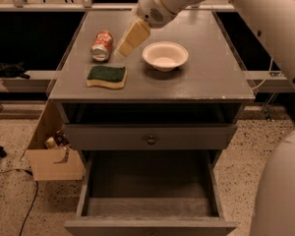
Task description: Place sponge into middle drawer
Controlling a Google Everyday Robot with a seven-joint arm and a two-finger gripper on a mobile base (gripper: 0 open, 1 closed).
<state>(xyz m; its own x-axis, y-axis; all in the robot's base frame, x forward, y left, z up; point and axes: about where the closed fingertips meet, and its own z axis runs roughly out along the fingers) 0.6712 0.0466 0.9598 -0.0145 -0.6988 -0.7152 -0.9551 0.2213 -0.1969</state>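
Note:
The sponge, dark green face up over pale yellow foam, lies flat on the cabinet top near its front left. My gripper hangs above the cabinet top, between the soda can and the bowl, behind and to the right of the sponge, apart from it. The middle drawer is pulled out low at the front, with a bare grey floor and nothing in it.
A red soda can lies on its side behind the sponge. A white bowl stands right of the gripper. A shut drawer front with a round knob sits above the open drawer. A cardboard box stands on the floor at left.

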